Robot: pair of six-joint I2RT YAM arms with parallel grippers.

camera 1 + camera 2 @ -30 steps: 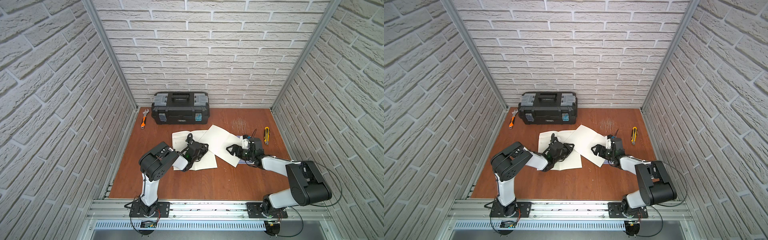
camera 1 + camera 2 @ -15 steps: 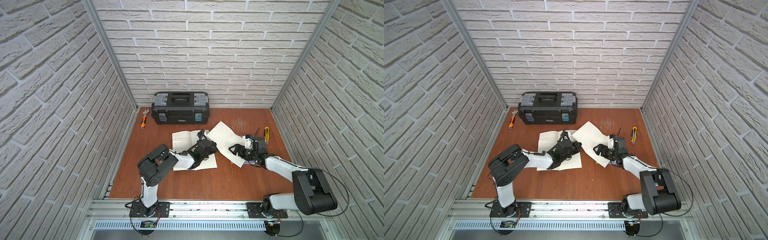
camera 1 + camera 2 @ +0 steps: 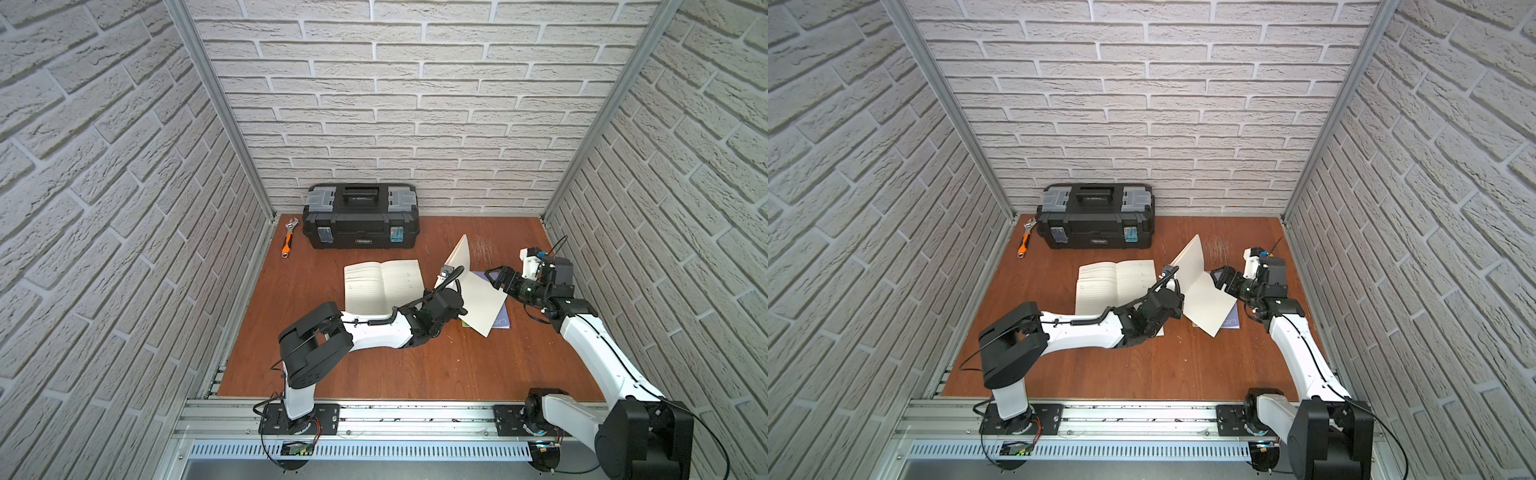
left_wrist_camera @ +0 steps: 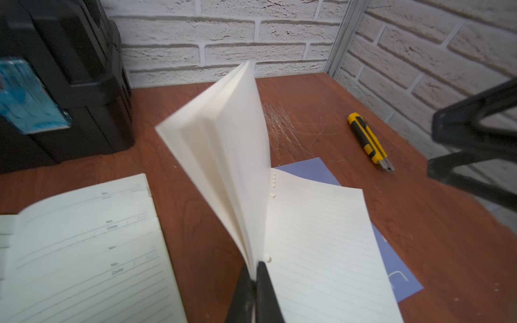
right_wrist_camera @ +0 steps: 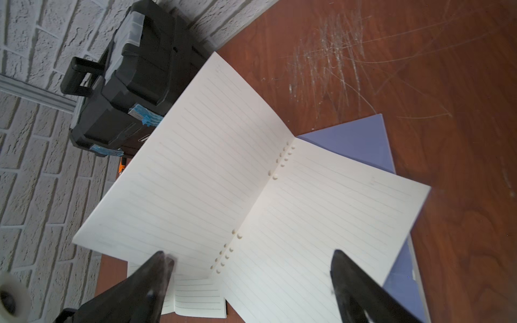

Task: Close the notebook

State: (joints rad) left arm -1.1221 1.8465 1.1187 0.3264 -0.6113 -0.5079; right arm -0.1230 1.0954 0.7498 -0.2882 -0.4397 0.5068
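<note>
- A brown wooden table (image 3: 374, 365), boxed in by three white brick walls (image 3: 415, 104).
- Two white-and-black arms, the left arm (image 3: 374, 332) and the right arm (image 3: 594, 353), both reach toward the middle.
- One black toolbox (image 3: 360, 216) sits against the back wall.
- Three notebooks. The blue-covered notebook (image 3: 482, 303) lies right of centre under an open one with a sheaf of pages (image 4: 223, 153) standing up. The third notebook (image 3: 382, 286) lies flat and open just left of it.
- The left gripper (image 4: 256, 276) is clamped on the bottom edge of that sheaf.
- The right gripper (image 5: 249, 253) has its jaws spread over the flat page, gripping nothing.
- One orange-handled wrench (image 3: 289, 239) lies left of the toolbox.
- One yellow utility knife (image 4: 369, 141) lies near the right wall.
</note>
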